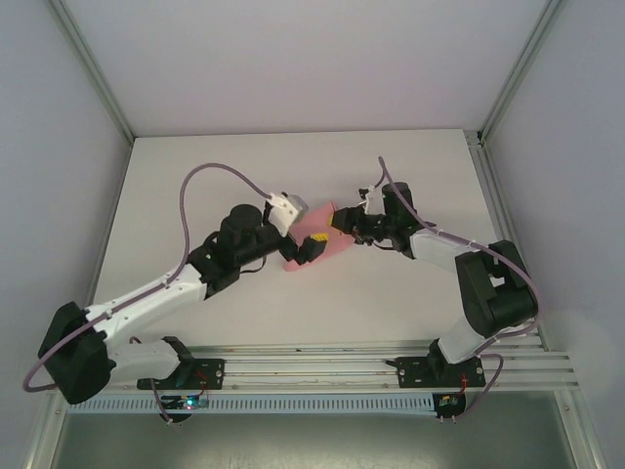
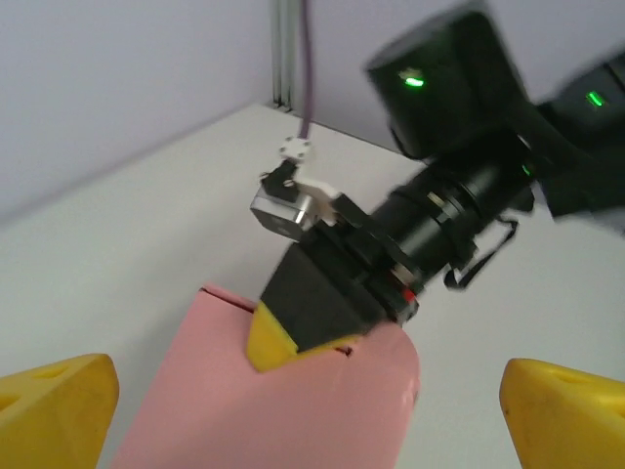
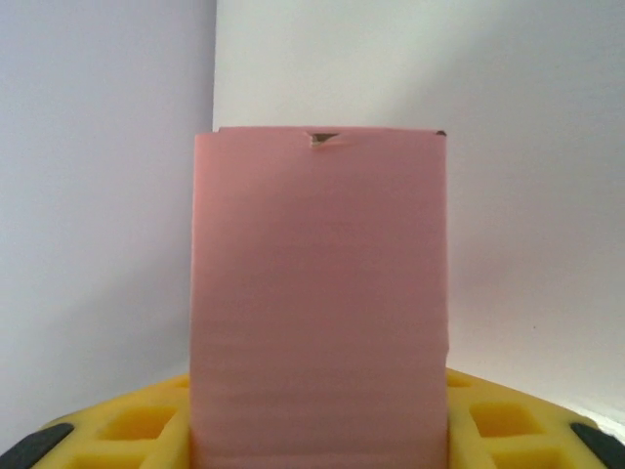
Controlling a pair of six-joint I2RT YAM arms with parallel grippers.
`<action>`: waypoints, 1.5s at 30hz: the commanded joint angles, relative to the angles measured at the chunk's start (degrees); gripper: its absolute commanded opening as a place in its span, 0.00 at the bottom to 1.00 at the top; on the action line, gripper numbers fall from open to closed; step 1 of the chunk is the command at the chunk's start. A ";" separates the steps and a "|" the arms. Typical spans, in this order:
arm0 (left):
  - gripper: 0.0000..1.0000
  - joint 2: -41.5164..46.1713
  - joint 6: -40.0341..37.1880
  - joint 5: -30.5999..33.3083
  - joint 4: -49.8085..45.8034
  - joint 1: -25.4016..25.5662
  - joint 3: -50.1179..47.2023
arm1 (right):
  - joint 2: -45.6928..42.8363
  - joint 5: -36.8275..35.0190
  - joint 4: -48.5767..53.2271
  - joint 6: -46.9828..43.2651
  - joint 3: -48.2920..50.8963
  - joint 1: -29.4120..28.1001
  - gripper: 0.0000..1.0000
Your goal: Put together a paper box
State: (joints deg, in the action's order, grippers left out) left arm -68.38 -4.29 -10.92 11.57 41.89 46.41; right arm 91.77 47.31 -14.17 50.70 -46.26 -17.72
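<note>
Box place: the small rectangular pink thin-card paper box (image 1: 317, 239) is at the middle of the flat white surface (image 1: 195, 176). I cannot tell whether its lower end rests on the surface.
Right tool: the black 2-finger right tool (image 3: 317, 430), just right of the surface's middle, pinches 1 end of the paper box flat between its yellow pads (image 3: 137, 422).
Left tool: the left tool (image 2: 308, 405), just left of the surface's middle, has its 2 yellow fingers (image 2: 54, 405) spread wide on either side of the paper box. Neither finger touches it.
Step, as judged: the box looks folded up and is held by 1 grip alone.
Risk 1, swing: the pinch is at a short end, so the long free end could pivot or sag if the right tool moves quickly.
Risk 2, crush: the card is thin and the box hollow, so a harder squeeze would likely dent its walls.
Risk 3, snag: if the left tool pulls away tilted or sideways, a yellow finger could catch a side wall and drag the box out of the pinch.
Risk 4, flap: a small slit (image 3: 322, 139) shows in the far edge. A flap there may not be fully seated, and a jolt could spring it open.
Risk 5, contact: both tools crowd the surface's middle, so a careless path could knock 1 against the other.
</note>
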 commanded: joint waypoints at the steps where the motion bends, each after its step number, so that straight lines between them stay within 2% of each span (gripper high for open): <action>1: 1.00 -1.95 -18.80 10.61 -7.33 1.53 -1.61 | -3.17 0.46 4.42 6.21 -2.21 0.50 0.37; 3: 1.00 -3.51 -21.63 14.76 -7.52 4.63 -1.35 | -5.03 -0.93 4.55 8.63 -2.43 1.07 0.36; 7: 1.00 -7.74 -27.25 29.66 -4.06 11.69 -1.21 | -9.25 -3.99 6.83 17.46 -2.42 3.02 0.36; 13: 1.00 -13.38 -32.45 39.99 8.22 13.28 -0.97 | -9.72 1.68 14.30 22.74 -4.05 3.34 0.29; 16: 0.97 -14.56 -32.51 39.11 11.99 13.78 -1.20 | -9.15 3.16 17.32 21.80 -3.33 3.48 0.29; 19: 0.91 -15.44 -34.36 37.95 14.62 14.04 -2.63 | -9.32 4.08 15.58 24.68 -1.82 4.09 0.31; 25: 0.89 -16.34 -33.91 38.77 12.97 14.01 -3.23 | -9.82 4.60 14.73 27.27 -1.95 4.53 0.31; 34: 0.56 -14.46 -33.45 38.15 13.63 14.01 -4.15 | -10.58 5.42 14.56 27.07 -1.57 4.61 0.33; 36: 0.50 -14.15 -33.32 37.86 13.25 14.09 -3.99 | -10.74 5.51 14.93 26.40 -1.72 4.62 0.41; 41: 0.41 -13.52 -32.52 35.85 11.39 13.76 -3.92 | -11.30 3.45 17.79 21.38 -2.67 4.62 0.51; 43: 0.41 -12.99 -30.65 34.58 8.29 13.67 -3.29 | -12.07 0.65 21.68 16.52 -3.97 4.62 0.57; 45: 0.41 -12.17 -28.90 32.82 5.89 13.36 -3.25 | -13.41 -4.25 27.92 8.57 -6.55 4.70 0.70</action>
State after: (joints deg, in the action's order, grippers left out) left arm -83.18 -37.04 23.53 19.38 55.44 42.33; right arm 81.10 48.31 5.74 70.32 -49.28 -13.58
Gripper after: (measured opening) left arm 0.416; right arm 0.653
